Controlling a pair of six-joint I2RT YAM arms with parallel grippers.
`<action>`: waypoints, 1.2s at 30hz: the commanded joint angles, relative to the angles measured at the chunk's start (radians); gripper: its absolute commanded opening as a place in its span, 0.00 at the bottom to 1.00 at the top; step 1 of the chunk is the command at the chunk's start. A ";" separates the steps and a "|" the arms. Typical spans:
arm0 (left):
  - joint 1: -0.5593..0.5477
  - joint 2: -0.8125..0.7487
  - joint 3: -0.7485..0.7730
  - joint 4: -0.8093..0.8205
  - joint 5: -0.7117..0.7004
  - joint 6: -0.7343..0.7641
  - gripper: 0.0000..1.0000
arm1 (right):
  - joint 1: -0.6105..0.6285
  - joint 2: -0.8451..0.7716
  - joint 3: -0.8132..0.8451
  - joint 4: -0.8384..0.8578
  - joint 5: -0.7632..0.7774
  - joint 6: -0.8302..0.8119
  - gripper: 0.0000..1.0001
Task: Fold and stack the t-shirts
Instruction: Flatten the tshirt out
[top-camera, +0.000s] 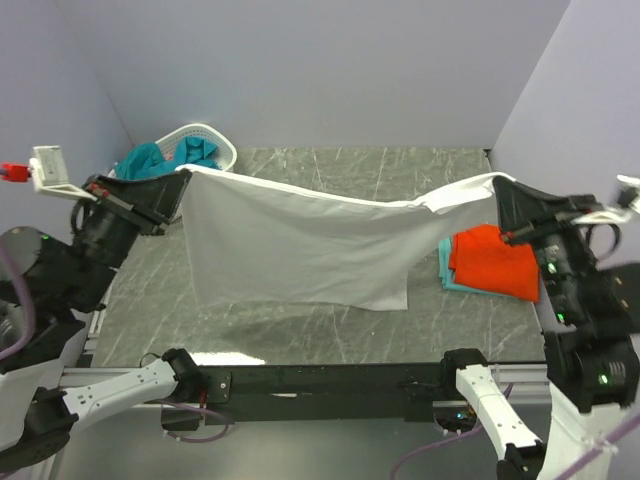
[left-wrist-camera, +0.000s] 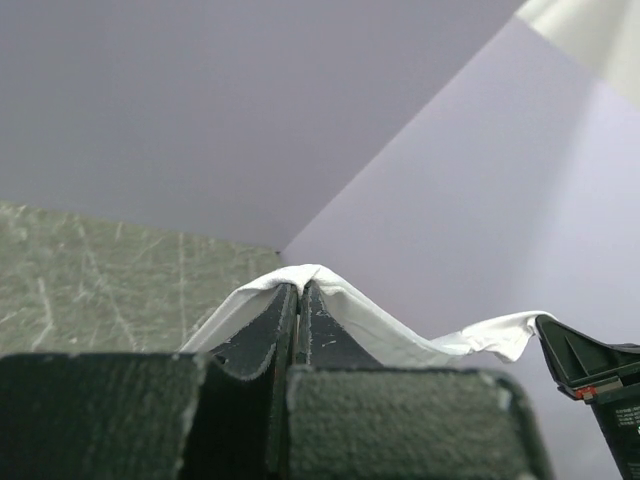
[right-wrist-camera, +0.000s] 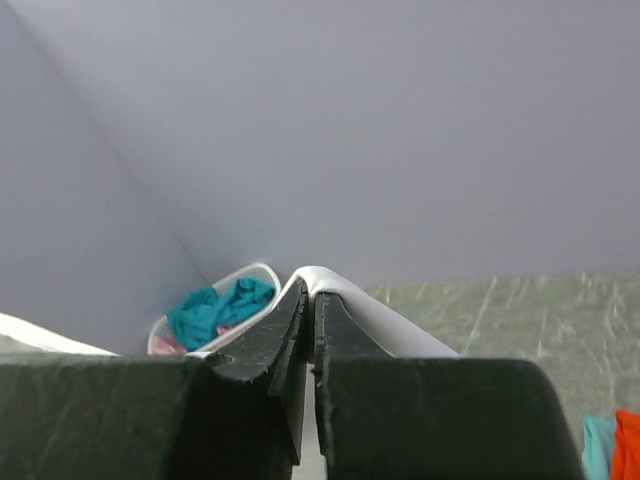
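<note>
The white shirt (top-camera: 300, 240) hangs spread in the air, one top corner just beside the basket (top-camera: 222, 140), the other well away from it. The left gripper (top-camera: 185, 178) and right gripper (top-camera: 497, 183) each pinch a corner, fingers clamped on cloth, holding it taut so it drapes flat for folding. The orange shirt (top-camera: 492, 262), opposite the basket, apparently tops the stack.

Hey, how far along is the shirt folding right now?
Done: an orange-red shirt lies folded on a folded teal shirt at the right. In hand: the left claw and right claw hold the white shirt stretched between them, unfolded. Left: teal shirts wait in the basket.
</note>
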 joint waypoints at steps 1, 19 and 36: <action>-0.004 -0.016 0.077 0.034 0.146 0.049 0.01 | -0.001 -0.035 0.083 -0.022 -0.021 -0.020 0.00; -0.002 -0.022 0.068 0.026 0.073 0.037 0.01 | -0.001 -0.004 0.257 -0.096 -0.096 -0.028 0.00; 0.538 0.486 -0.452 0.378 0.100 -0.042 0.01 | -0.003 0.485 -0.179 0.323 0.003 -0.023 0.00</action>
